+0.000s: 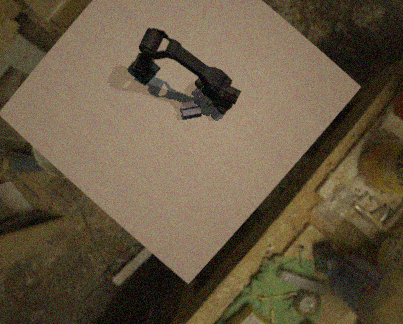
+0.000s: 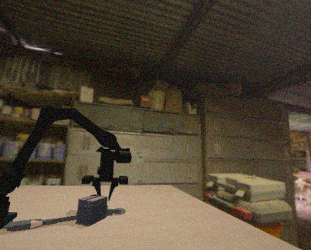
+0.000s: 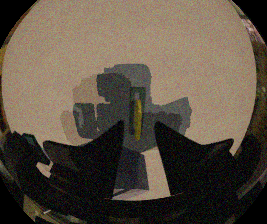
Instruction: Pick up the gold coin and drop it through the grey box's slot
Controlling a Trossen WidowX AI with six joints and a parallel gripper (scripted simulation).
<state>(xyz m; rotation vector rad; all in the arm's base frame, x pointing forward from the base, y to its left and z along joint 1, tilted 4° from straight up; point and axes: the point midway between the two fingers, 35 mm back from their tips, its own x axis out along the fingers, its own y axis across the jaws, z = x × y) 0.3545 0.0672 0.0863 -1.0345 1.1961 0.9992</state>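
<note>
My gripper (image 2: 104,197) (image 3: 139,124) is partly open and empty, pointing down above the table behind the box in the exterior view. In the wrist view the gold coin (image 3: 138,119) shows as a narrow upright strip, seen edge-on in the dark holder (image 3: 141,90), between and beyond the two fingertips. The fingers do not appear to touch it. The grey box (image 1: 190,111) (image 2: 92,211) (image 3: 133,170) is closed, with a dark slot in its lid, and stands close beside the gripper. Coin and holder are hidden in the top and exterior views.
The arm's base (image 1: 144,71) (image 2: 0,212) stands on the pale table (image 1: 185,200) (image 2: 162,224), with the arm arched over toward the box. The arm's shadow covers the area around the holder. The box is the nearest obstacle to the fingers.
</note>
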